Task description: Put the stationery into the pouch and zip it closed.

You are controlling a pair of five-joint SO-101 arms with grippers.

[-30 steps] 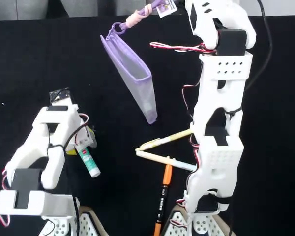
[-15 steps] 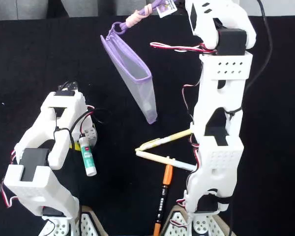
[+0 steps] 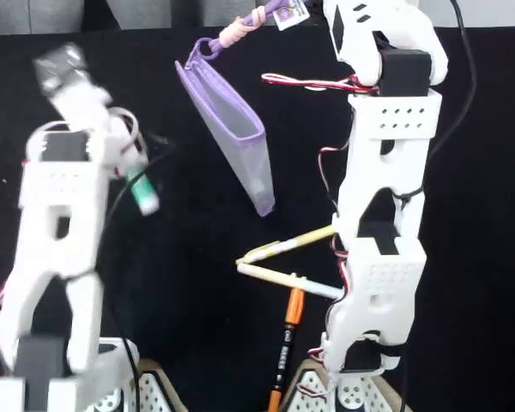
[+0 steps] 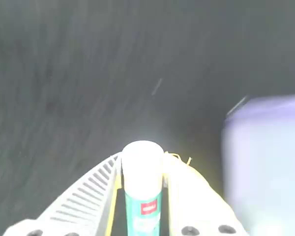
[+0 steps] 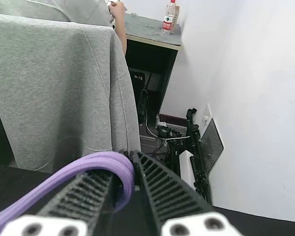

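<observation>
Fingers (image 4: 96,179) of the left gripper (image 4: 142,162) are clamped on one glue stick (image 4: 142,196), a white cap over a green body, with the capped end poking out past the fingertips. From the high view this left gripper (image 3: 129,159) is at the left of the black table (image 3: 189,326), and the glue stick (image 3: 142,193) slants below it, apart from the pouch (image 3: 232,129) to its right.

One pouch is there, lilac and long, hanging on a slant over the middle of the table with its long upper edge looking open (whether it touches the cloth I cannot tell). In the left wrist view the pouch (image 4: 265,162) is a pale purple blur off to one side.

A purple cord (image 3: 240,30) runs from the pouch's far corner up to the right gripper (image 3: 283,13) at the back edge of the table. The right wrist view shows the fingers (image 5: 162,187) of that right gripper (image 5: 132,160) closed on the cord (image 5: 88,164), which loops between them.

Three pens lie near the base of the right arm. Two are pale yellow — one pen (image 3: 287,243) and a second pen (image 3: 287,281) — meeting in a V at their left ends. One orange marker (image 3: 287,330) points toward the near edge, its top just beside the second pen.
</observation>
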